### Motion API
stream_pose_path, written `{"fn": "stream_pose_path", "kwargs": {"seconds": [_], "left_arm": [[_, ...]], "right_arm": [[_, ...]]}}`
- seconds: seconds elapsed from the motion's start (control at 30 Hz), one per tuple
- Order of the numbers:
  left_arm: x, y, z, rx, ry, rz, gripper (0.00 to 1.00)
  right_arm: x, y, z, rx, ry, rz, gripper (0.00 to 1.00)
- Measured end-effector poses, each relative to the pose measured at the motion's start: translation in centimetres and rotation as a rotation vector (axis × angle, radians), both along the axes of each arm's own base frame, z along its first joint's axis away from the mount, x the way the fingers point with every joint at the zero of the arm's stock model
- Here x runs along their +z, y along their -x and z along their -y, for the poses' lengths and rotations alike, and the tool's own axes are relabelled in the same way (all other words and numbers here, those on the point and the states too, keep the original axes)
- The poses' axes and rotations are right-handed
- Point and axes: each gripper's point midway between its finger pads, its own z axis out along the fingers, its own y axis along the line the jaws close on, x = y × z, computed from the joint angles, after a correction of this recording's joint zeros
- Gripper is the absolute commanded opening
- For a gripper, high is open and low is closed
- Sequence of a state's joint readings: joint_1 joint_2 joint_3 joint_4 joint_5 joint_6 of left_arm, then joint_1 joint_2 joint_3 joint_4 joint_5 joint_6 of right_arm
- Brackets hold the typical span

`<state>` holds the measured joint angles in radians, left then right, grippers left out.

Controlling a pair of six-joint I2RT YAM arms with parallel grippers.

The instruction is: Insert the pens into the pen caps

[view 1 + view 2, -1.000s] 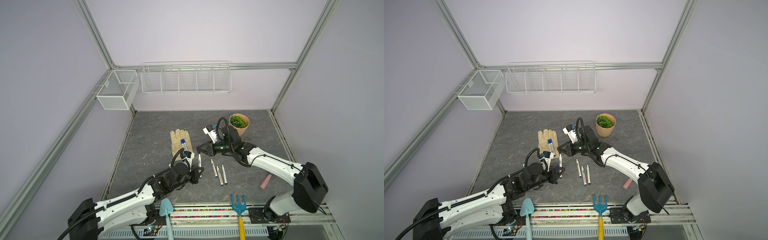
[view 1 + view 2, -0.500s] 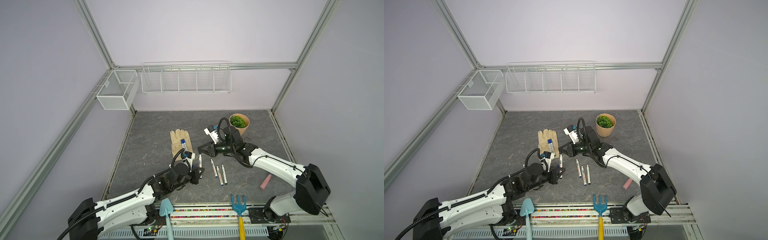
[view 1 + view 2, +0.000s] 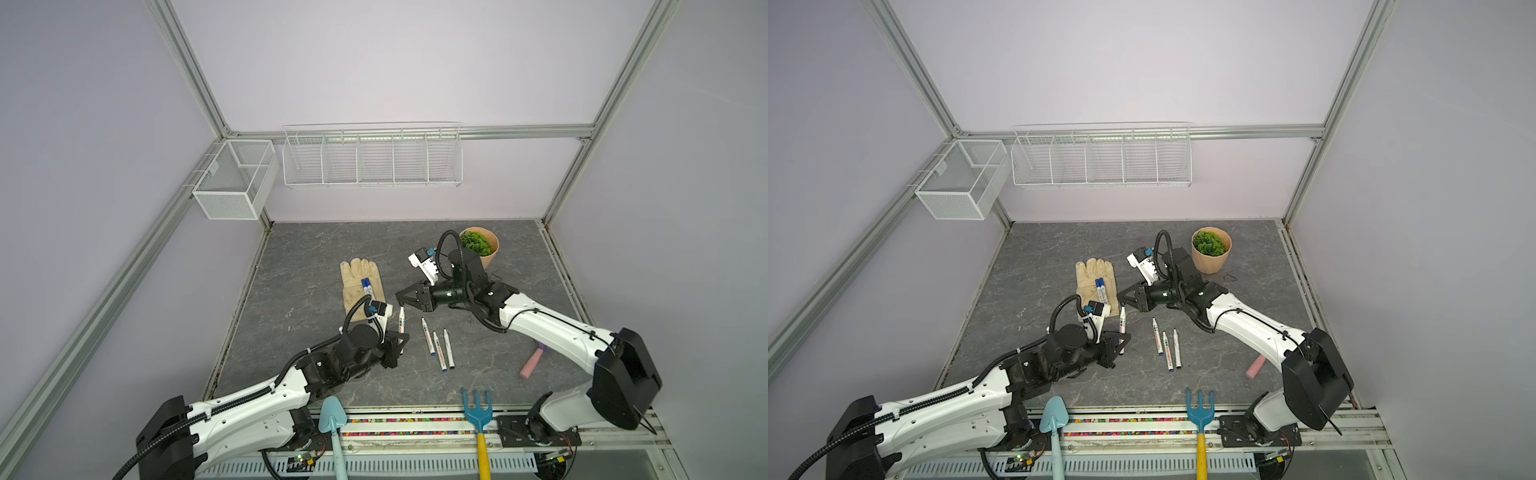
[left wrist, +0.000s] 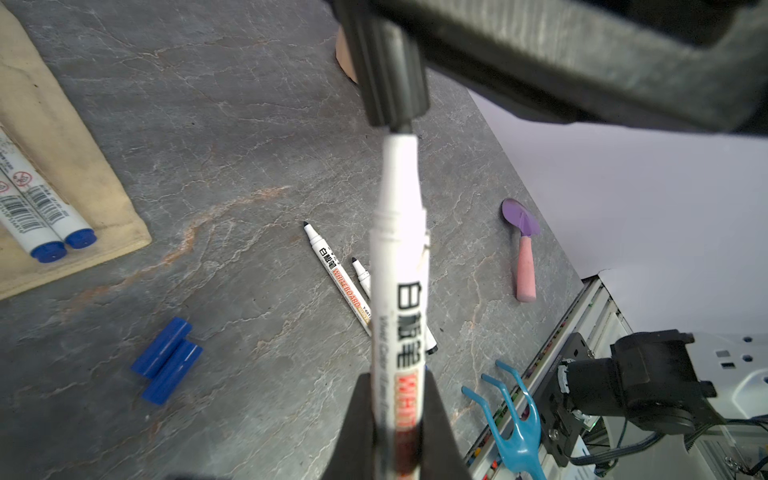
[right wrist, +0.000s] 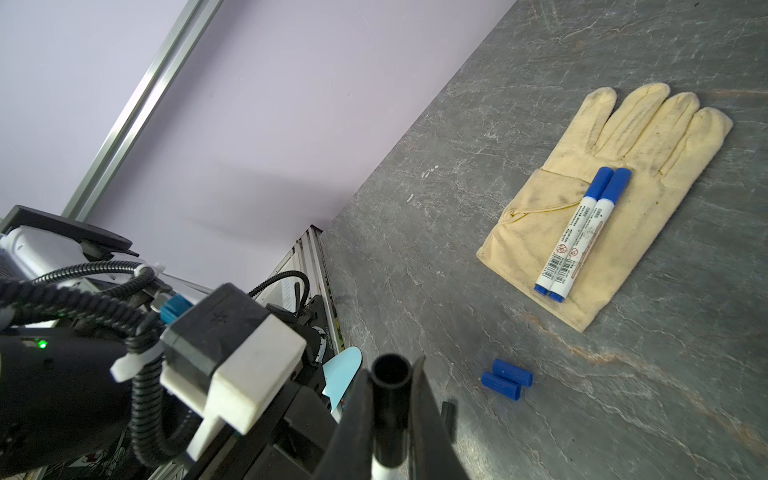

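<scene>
My left gripper (image 4: 399,382) is shut on a white pen (image 4: 397,249), which points up and away from it. The pen's dark tip sits at the mouth of a black pen cap (image 4: 390,83), and my right gripper (image 5: 390,370) is shut on that cap (image 5: 388,407). In both top views the two grippers (image 3: 397,349) (image 3: 402,297) meet beside the glove, with the pen (image 3: 1122,322) between them. Three uncapped pens (image 3: 436,345) lie on the table. Two blue-capped pens (image 5: 577,237) rest on the glove. Two blue caps (image 5: 507,378) and a black cap (image 5: 448,415) lie loose.
A yellow work glove (image 3: 355,286) lies left of centre and a potted plant (image 3: 482,247) stands at the back right. A pink-handled trowel (image 3: 532,363) lies to the right. A teal shovel (image 3: 332,419) and a blue rake (image 3: 478,411) lie at the front edge.
</scene>
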<state>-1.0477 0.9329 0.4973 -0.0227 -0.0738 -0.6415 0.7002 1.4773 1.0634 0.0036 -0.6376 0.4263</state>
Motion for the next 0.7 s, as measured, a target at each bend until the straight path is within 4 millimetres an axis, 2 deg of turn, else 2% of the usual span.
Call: {"fn": "stream_pose_path", "kwargs": {"seconds": [0.13,0.27,0.33,0.47,0.63,0.7], "left_arm": [[0.2,0.2,-0.3,0.0,0.002,0.001,0.0],[1.3,0.2,-1.4,0.031,0.024,0.013,0.0],[2.5,-0.2,-2.4,0.08,0.054,0.034,0.0],[4.2,-0.6,-4.4,0.166,0.105,0.063,0.0],[3.2,-0.9,-5.9,0.229,0.087,0.049,0.0],[2.7,-0.9,-6.1,0.241,0.071,0.041,0.0]], "right_arm": [[0.2,-0.2,0.5,-0.005,-0.004,-0.01,0.07],[0.9,-0.2,1.5,-0.013,0.007,-0.011,0.07],[0.3,-0.1,2.1,-0.026,0.042,-0.022,0.07],[-2.6,0.4,3.2,-0.045,0.151,-0.079,0.07],[-6.7,1.6,4.0,-0.03,0.288,-0.144,0.07],[-9.1,2.4,4.0,-0.013,0.382,-0.157,0.07]]}}
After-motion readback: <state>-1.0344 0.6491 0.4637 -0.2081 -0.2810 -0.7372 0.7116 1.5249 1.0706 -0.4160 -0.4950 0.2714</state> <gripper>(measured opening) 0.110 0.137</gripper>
